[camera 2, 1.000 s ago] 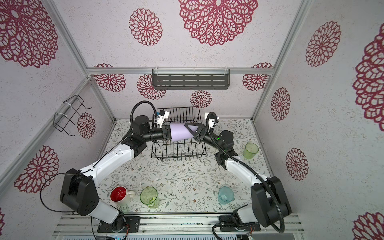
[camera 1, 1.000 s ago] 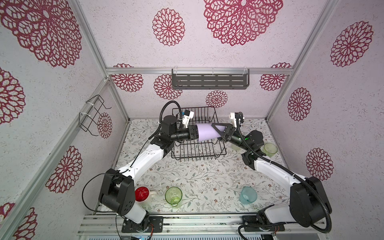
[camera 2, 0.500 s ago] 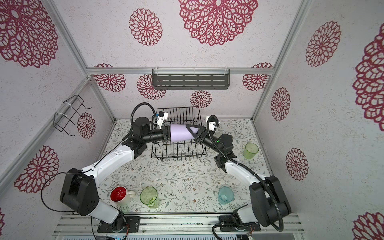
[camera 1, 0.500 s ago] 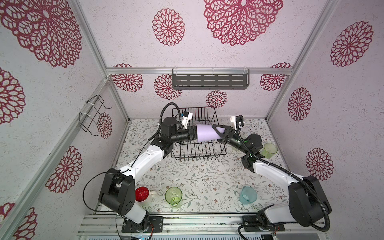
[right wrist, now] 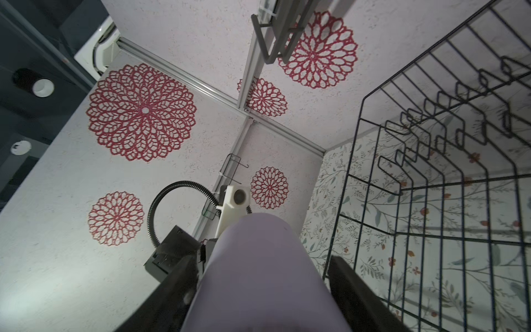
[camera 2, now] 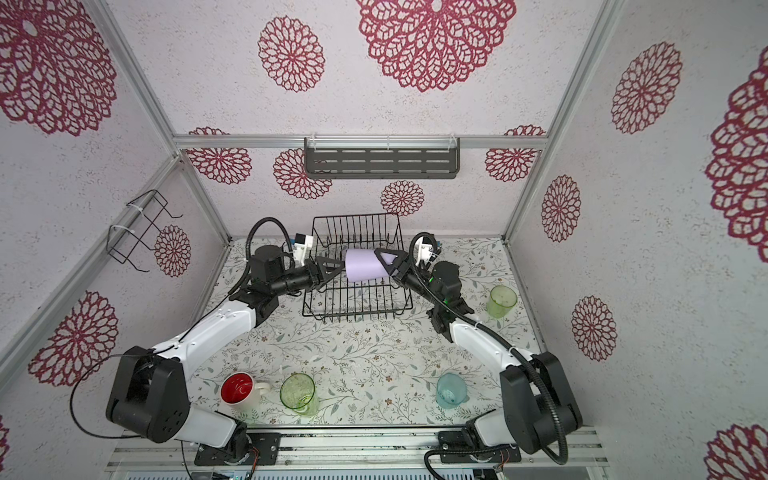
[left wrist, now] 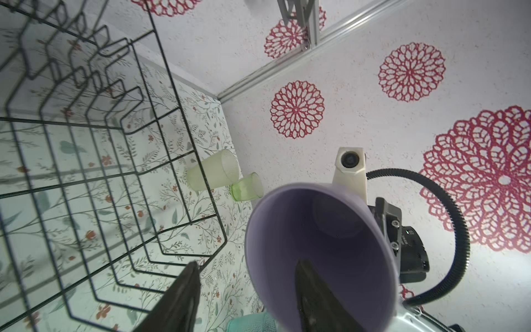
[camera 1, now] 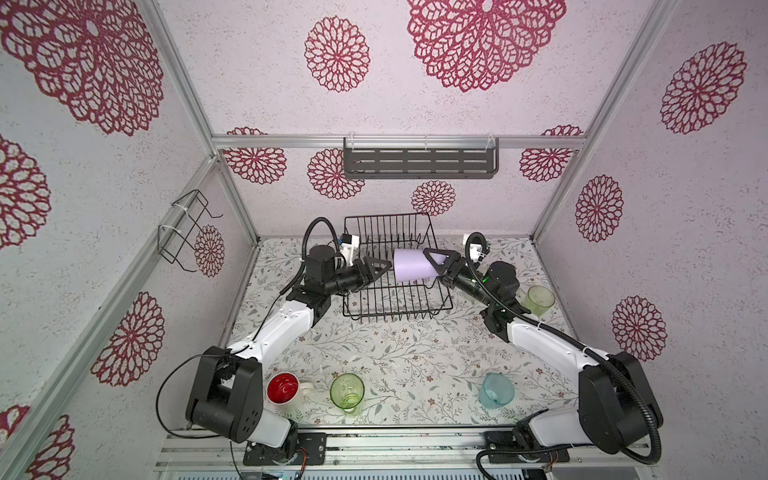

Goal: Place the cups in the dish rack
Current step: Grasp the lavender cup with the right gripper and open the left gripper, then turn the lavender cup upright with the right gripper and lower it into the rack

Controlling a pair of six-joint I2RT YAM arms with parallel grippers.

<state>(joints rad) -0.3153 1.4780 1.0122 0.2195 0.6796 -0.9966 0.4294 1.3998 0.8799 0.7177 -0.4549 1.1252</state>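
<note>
- My right pincer pinches the lilac cup at its closed end. In my right wrist view the cup fills the gap, with one dark finger on each side of its wall.
- The cup lies on its side in the air over the right part of the rack. Its mouth is turned toward my left arm and its base toward my right.
- My left pincer is spread at the cup's mouth. In my left wrist view one finger stands just in front of the opening and the other stands outside the rim, over the rack wires.
- In both top views my two pincers face each other across the cup.
- The rack stands at the back middle of the bench.
- The mug and the green glass stand upright at the front of the bench, near my left arm's base.
- The teal cup stands upright at the front right.
- The pale green cup stands upright near the right wall, just beside my right arm.
- My left wrist view shows the frosted cup just beside the pale green cup. I cannot tell whether they touch.
</note>
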